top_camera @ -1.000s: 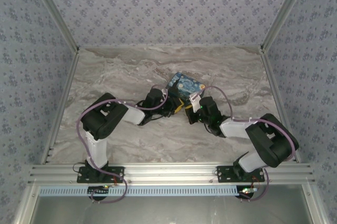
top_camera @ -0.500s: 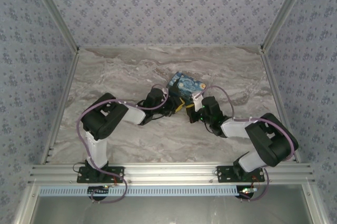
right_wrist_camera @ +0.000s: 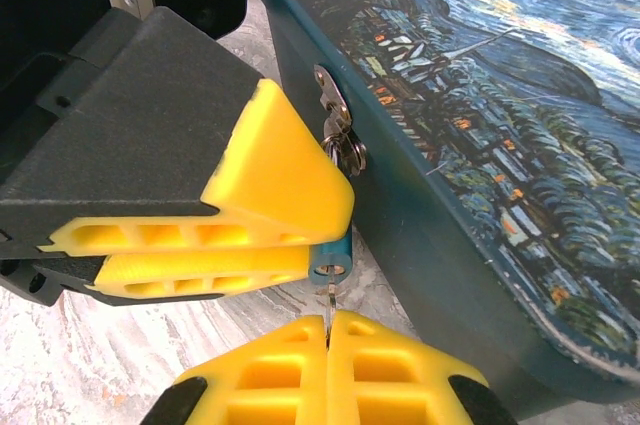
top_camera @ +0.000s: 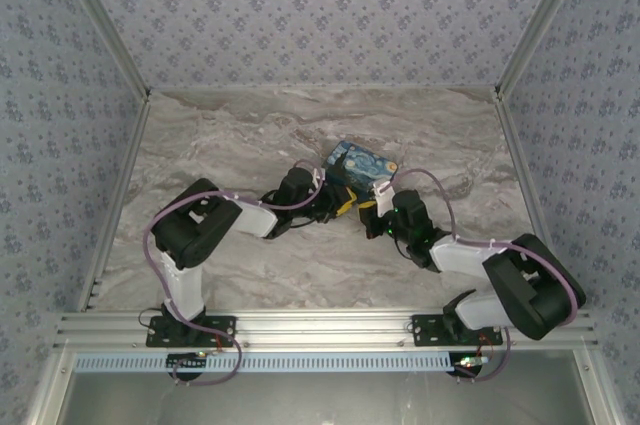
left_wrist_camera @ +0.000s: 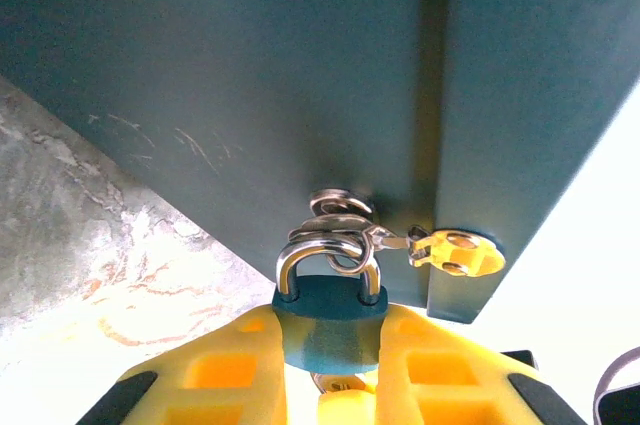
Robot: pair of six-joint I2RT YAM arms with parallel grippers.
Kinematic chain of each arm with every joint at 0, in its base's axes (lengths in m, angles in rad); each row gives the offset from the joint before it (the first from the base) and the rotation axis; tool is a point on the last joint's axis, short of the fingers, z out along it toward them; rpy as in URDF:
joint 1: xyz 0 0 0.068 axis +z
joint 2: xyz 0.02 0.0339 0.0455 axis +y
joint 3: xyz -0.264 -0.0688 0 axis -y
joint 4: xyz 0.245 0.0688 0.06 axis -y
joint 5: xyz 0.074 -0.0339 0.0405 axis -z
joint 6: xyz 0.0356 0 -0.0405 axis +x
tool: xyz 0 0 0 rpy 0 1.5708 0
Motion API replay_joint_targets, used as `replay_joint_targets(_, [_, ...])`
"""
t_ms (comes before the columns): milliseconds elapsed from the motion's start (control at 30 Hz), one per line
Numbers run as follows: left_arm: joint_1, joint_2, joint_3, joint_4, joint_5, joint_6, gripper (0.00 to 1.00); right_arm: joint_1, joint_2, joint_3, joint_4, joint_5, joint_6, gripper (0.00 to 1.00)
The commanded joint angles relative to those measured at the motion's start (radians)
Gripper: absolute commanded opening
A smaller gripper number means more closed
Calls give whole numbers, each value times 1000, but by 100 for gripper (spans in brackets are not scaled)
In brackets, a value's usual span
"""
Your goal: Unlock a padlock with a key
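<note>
- Change against the earlier top view: we see the right arm's elbow swung out toward the right and near edges of the tabletop (top_camera: 230, 135). The painted box (top_camera: 362, 163) sits slightly further right. The left arm keeps nearly the same pose.
- Left gripper (top_camera: 343, 203): jaws narrow, clamped on the blue body of the padlock (left_wrist_camera: 330, 330) from both sides.
- Right gripper (right_wrist_camera: 327, 327): pads pressed together, pinching the key (right_wrist_camera: 327, 307). Its thin blade rises from between them to the underside of the padlock.
- Padlock location: it hangs against the box wall that faces the arms, near the tabletop centre. Its shackle (left_wrist_camera: 328, 257) is threaded through a metal ring (left_wrist_camera: 340, 207) on the box.
- Clearance: the two grippers meet tip to tip just beside the box wall, with little free room between them. We note broad bare tabletop toward the left, far and right edges. The box lies well apart from every edge.
- Left wrist view: we see both legs of the shackle meeting the body, the ring, and a small brass tab (left_wrist_camera: 455, 253) hanging beside them.
- Right wrist view: we see the key blade, the keyway end of the padlock and the painted lid. The shackle is hidden behind the left gripper's yellow fingers (right_wrist_camera: 280, 185).
</note>
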Motion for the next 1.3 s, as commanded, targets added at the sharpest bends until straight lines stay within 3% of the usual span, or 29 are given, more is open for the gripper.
replay_joint_targets(0, [-44, -15, 33, 16, 71, 3, 20, 7, -27, 17, 87, -31, -10, 0])
replay_joint_targets(633, [-49, -4, 41, 33, 77, -12, 20, -80, 83, 137, 117, -140, 46, 0])
replay_joint_targets(900, [-48, 39, 48, 60, 70, -30, 21, -65, 84, 76, 102, -79, 190, 0])
replay_joint_targets(1133, [-32, 63, 27, 91, 52, -34, 28, -27, 103, 26, 127, -22, 310, 0])
replay_joint_targets(1267, [-11, 46, -7, 96, 36, -34, 41, -1, 133, 19, 136, 13, 335, 0])
